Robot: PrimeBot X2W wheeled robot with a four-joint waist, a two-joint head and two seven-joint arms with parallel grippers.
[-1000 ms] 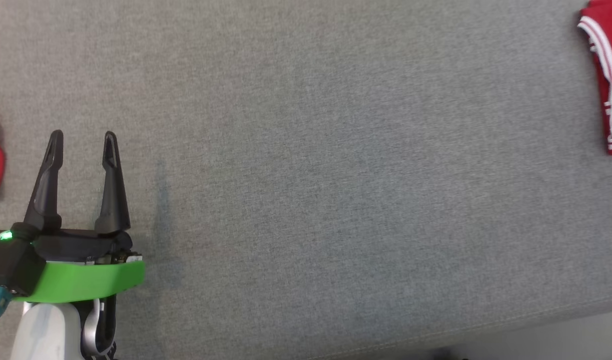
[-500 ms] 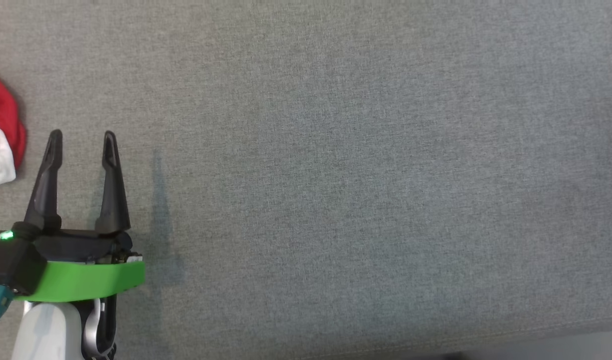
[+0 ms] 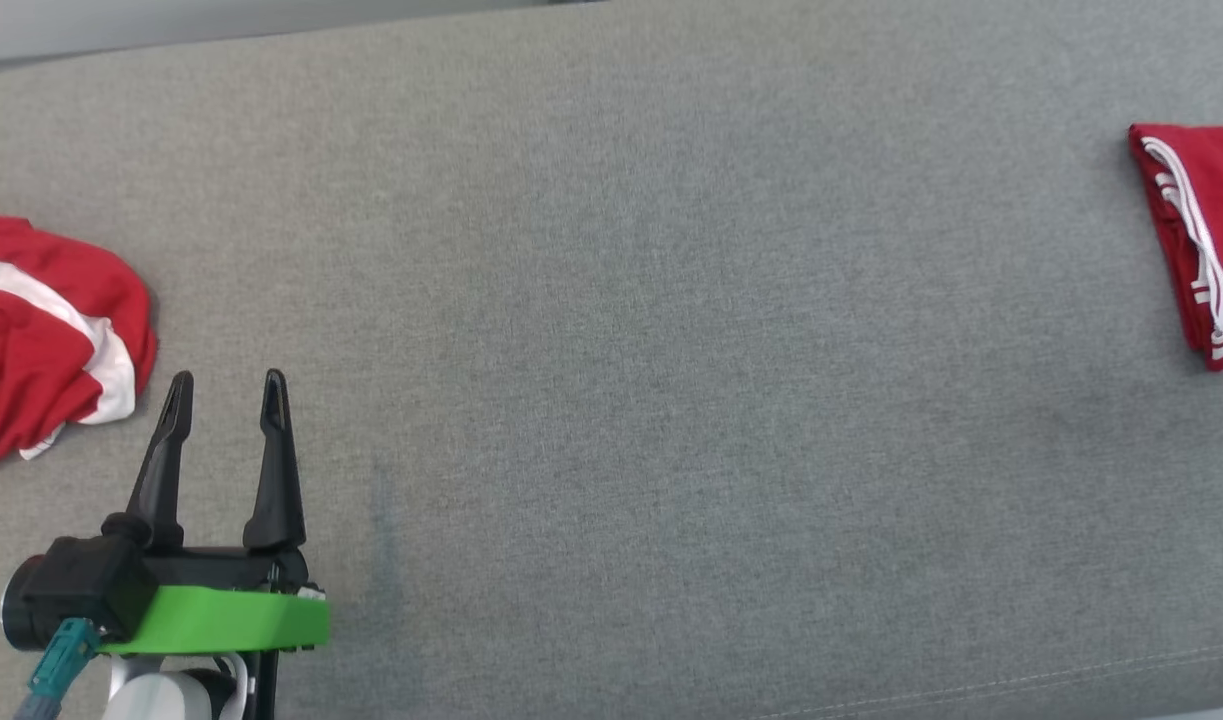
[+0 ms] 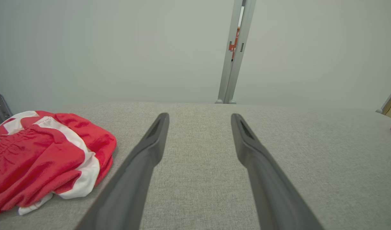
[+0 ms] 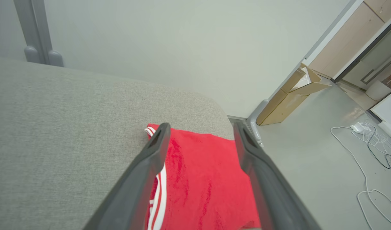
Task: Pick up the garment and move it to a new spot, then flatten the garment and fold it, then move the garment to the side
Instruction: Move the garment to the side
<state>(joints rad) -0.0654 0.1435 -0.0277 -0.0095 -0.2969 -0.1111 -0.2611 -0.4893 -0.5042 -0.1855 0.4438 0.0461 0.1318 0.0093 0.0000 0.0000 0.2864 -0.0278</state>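
The folded garment [image 3: 1196,240] lies at the cushion's [image 3: 621,350] right edge under the released right gripper [image 5: 201,125], so that cycle appears done; the crumpled garment [image 3: 46,330] at the left edge, beside the spread, empty left gripper [image 3: 227,378], is not yet folded.

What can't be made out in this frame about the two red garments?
1. The folded garment: cut by the head view's right edge; in the right wrist view the right gripper, fingers open, and the bottom edge hide part of it.
2. The crumpled garment: cut by the left edge in the head and left wrist views.
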